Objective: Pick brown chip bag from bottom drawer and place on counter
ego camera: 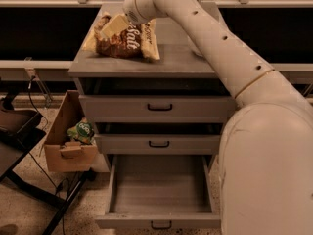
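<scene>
The brown chip bag (128, 42) lies on the counter (190, 61), at its left half, dark middle up with white lettering showing. My gripper (114, 26) is at the end of the pale arm that reaches in from the right; it sits over the bag's upper left part. The bottom drawer (159, 187) is pulled out below, and nothing shows inside it.
The two upper drawers (159, 107) (159, 144) are closed. A cardboard box (66, 146) with a small green snack bag (82, 130) stands left of the cabinet. A black stand (17, 131) is at the far left. My arm's body fills the right side.
</scene>
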You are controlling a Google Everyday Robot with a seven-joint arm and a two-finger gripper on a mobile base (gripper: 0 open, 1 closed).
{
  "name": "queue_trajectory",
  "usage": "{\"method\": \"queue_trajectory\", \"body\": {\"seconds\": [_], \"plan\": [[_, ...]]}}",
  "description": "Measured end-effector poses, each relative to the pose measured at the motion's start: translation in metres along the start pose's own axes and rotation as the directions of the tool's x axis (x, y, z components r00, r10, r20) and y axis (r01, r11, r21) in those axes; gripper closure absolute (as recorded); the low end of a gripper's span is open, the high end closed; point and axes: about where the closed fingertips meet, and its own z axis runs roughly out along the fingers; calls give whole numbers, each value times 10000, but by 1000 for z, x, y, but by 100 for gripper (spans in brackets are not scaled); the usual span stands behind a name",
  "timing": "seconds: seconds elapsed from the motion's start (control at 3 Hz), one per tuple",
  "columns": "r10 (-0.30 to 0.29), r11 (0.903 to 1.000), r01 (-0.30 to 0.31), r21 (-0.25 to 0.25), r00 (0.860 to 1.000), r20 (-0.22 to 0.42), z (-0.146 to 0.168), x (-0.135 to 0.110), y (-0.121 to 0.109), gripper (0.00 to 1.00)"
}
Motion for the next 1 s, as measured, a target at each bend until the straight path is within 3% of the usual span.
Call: {"method": "queue_trajectory", "body": {"seconds": [0.33, 0.67, 1.0], "plan": [[-70, 10000, 69, -33, 9989, -469, 1, -1, -4, 0], [298, 9975, -221, 668, 9927, -1169, -43, -11, -42, 0], [1262, 9732, -925, 2105, 9802, -1527, -118, -19, -86, 0]]}}
